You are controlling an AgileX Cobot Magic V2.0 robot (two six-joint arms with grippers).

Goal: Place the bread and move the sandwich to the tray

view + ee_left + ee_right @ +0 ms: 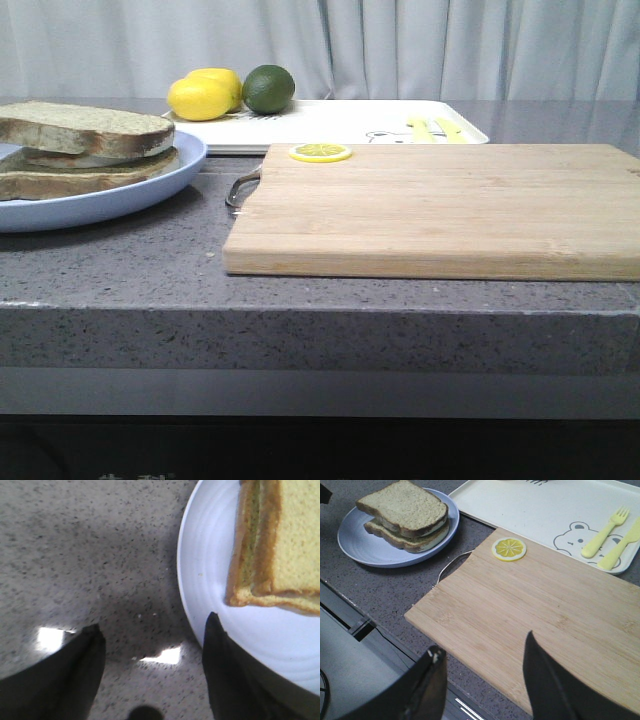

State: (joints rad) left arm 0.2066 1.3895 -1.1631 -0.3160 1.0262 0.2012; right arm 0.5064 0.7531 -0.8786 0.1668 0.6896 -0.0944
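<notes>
The sandwich (80, 165) lies on a round light blue plate (150, 190) at the left of the counter. The thick bread (85, 128) lies on top of it, over a thin white layer and a lower slice. The white tray (330, 125) stands at the back. My left gripper (153, 621) is open and empty low over the counter, one finger over the rim of the plate (210, 580), short of the sandwich (280, 545). My right gripper (483, 641) is open and empty above the near edge of the cutting board (535, 600). Neither gripper shows in the front view.
A wooden cutting board (440, 210) with a metal handle fills the middle and right, a lemon slice (320, 152) at its far left corner. On the tray stand two lemons (205, 95), a lime (268, 88) and a yellow fork and knife (605, 532).
</notes>
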